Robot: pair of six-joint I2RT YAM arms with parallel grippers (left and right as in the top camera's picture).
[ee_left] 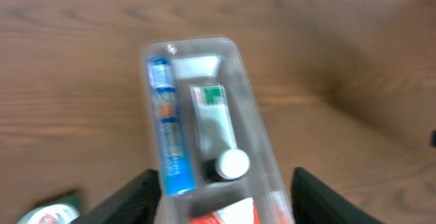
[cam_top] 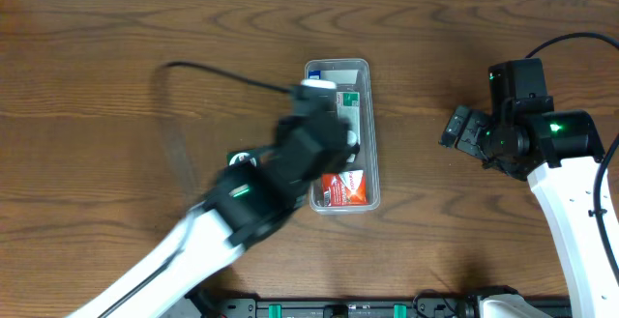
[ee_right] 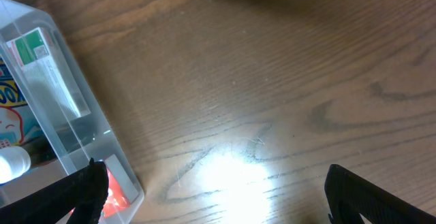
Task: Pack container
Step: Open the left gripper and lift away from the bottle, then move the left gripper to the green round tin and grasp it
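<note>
The container [cam_top: 337, 64] is a long clear tray at the table's middle. It holds a blue tube [ee_left: 170, 149], a white tube with a green label [ee_left: 214, 125], a dark bottle with a white cap [ee_left: 231, 164] and a red packet [cam_top: 345, 190]. My left gripper [ee_left: 221, 203] is open, high above the tray with nothing held; in the overhead view the blurred left arm [cam_top: 290, 159] covers it. My right gripper [ee_right: 218, 197] is open and empty over bare wood, to the right of the container [ee_right: 82, 94]. It also shows in the overhead view [cam_top: 462, 130].
A small square green and white thing [cam_top: 239, 157] lies on the wood left of the tray and shows at the lower left of the left wrist view [ee_left: 48, 214]. A black cable [cam_top: 213, 72] on the left arm loops above the table.
</note>
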